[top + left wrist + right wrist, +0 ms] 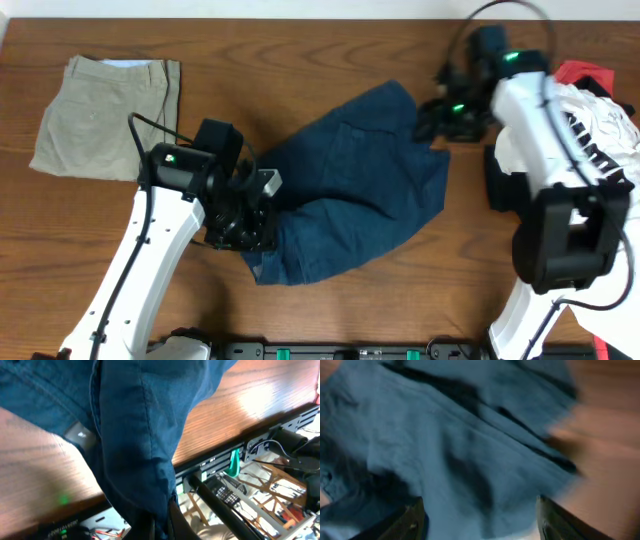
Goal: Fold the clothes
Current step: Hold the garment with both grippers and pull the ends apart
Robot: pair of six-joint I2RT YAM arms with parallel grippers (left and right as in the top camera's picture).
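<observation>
Navy cloth fills the left wrist view: the navy trousers point(145, 435) hang bunched into the left end effector point(160, 527), which looks clamped on a fold of them close to the near edge of the counter point(300, 60). The garment lies crumpled mid-counter. The right end effector point(480, 520) hovers over its far-right corner, 2 fingers apart, gripping nothing. To fold well, I judge the right should pinch that corner, then both should draw the cloth taut before laying it flat. Folded khaki trousers point(105, 115) sit by the far-left corner, and a white shirt point(600, 130) lies at the right edge.
</observation>
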